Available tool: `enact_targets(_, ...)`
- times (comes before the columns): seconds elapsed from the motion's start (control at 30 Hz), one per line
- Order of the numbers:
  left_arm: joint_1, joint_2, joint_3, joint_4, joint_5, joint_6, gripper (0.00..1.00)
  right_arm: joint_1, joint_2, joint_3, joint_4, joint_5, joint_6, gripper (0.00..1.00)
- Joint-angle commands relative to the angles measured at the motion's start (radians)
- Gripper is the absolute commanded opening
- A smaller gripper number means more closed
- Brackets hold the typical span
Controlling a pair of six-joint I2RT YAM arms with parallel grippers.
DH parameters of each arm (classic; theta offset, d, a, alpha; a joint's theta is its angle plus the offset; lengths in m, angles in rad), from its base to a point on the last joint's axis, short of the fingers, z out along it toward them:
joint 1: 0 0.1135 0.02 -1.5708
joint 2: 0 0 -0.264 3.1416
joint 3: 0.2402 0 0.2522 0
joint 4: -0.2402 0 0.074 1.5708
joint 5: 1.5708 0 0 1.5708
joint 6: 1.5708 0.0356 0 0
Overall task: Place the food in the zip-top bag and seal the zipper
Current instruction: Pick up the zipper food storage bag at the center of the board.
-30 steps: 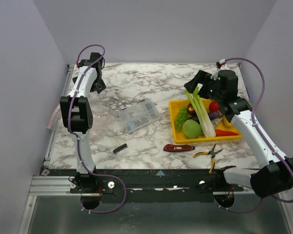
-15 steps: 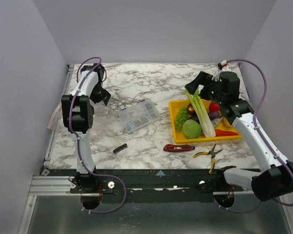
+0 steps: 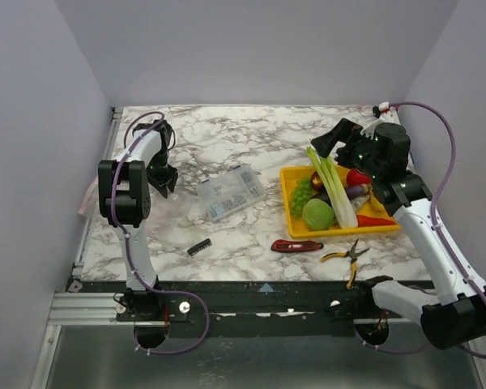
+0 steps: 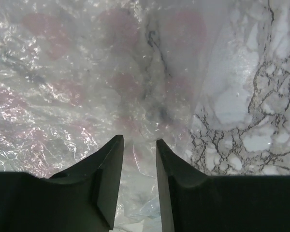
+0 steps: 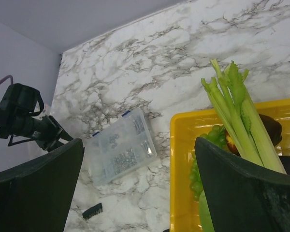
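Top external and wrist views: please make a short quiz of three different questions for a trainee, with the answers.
1. True or false: the celery lies in the yellow tray.
2. What is directly under the left gripper? A) the zip-top bag B) the yellow tray C) the celery
3. Fill in: the jaws of the right gripper stand ___.
Key: 1 true; 2 A; 3 open.

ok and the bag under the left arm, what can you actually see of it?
The bag is clear, thin, crinkled plastic with faint pink blotches, lying slack on the marble table, which shows bare past its right edge. The left gripper points at it, fingers a narrow gap apart with plastic showing between; a pinch cannot be confirmed. From overhead it is too faint to make out.
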Motion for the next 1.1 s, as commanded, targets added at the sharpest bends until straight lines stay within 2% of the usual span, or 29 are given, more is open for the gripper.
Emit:
enact_targets(0.0, 0.013, -0.060, -0.038, 0.082, 0.009, 0.021, 0.18, 0.011, 0.004, -0.015, -0.005, -0.024, 0.023, 1.00)
enact_targets(0.03, 0.042, -0.065, -0.057, 0.097, 0.018, 0.034, 0.06, 0.015, 0.023, -0.005, -0.020, -0.019, 0.021, 1.00)
enact_targets(0.07, 0.048, -0.075, -0.072, 0.120, 0.030, 0.058, 0.00, 0.020, 0.041, 0.011, -0.037, -0.019, 0.016, 1.00)
enact_targets(0.17, 0.045, -0.138, -0.122, 0.166, 0.021, 0.114, 0.00, 0.043, 0.082, 0.036, -0.060, -0.008, 0.010, 1.00)
enact_targets(0.3, 0.029, -0.324, -0.221, 0.273, -0.017, 0.207, 0.00, 0.092, 0.115, 0.036, -0.041, 0.008, 0.019, 1.00)
enact_targets(0.5, 0.025, -0.563, -0.315, 0.511, 0.098, 0.439, 0.00, 0.190, 0.194, 0.062, -0.023, -0.017, 0.008, 1.00)
enact_targets(0.67, -0.061, -0.666, -0.329, 0.629, 0.218, 0.620, 0.00, 0.207, 0.244, 0.071, 0.041, -0.116, 0.027, 1.00)
enact_targets(0.77, -0.126, -0.689, -0.304, 0.633, 0.222, 0.695, 0.00, 0.207, 0.274, 0.095, 0.064, -0.158, 0.049, 1.00)
enact_targets(0.93, -0.236, -0.757, -0.379, 0.681, 0.213, 0.782, 0.00, 0.206, 0.316, 0.151, 0.081, -0.140, 0.084, 1.00)
enact_targets(1.07, -0.327, -0.815, -0.452, 0.714, 0.224, 0.826, 0.00, 0.209, 0.375, 0.196, 0.111, -0.086, 0.187, 1.00)
